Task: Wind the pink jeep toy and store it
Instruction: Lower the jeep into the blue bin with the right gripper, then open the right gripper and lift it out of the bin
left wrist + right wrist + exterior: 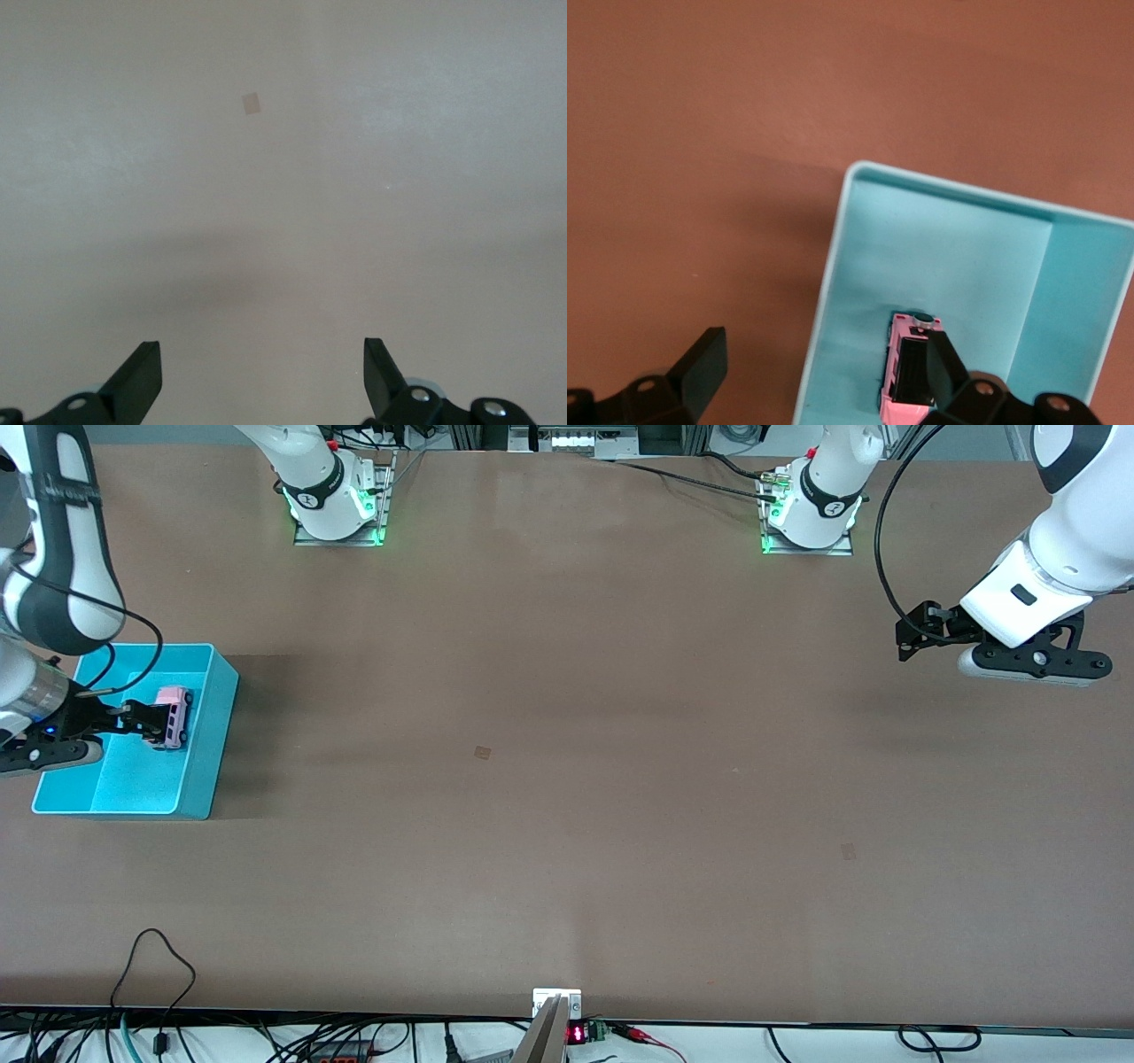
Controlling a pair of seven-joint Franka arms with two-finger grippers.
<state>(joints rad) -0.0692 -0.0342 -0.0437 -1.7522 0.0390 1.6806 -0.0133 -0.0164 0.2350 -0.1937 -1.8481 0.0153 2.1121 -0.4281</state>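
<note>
**Right gripper.** The right gripper (pixel 144 722) is positioned over the teal bin (pixel 202 779) at 9 o'clock in the front view. Its fingers are spread wide and grasp nothing. In the right wrist view (pixel 819 376), one finger (pixel 702 367) is over bare tabletop outside the bin wall (pixel 826 301). The other finger is over the bin interior and the pink jeep toy (pixel 900 350).

**Task object.** The pink jeep toy (pixel 173 716) is inside the bin, in the half toward the robot bases. Its black roof section sits below the fingertip. Whether the finger actually touches it cannot be determined.

**Bin.** The bin stands on the tabletop (pixel 567 797) at the right arm's end.

**Left gripper.** The left gripper (pixel 907 633) hangs at 3 o'clock in the front view, over bare tabletop at the left arm's end. This arm waits. The left wrist view (pixel 261 376) shows the fingers set wide apart with nothing between them.
</note>
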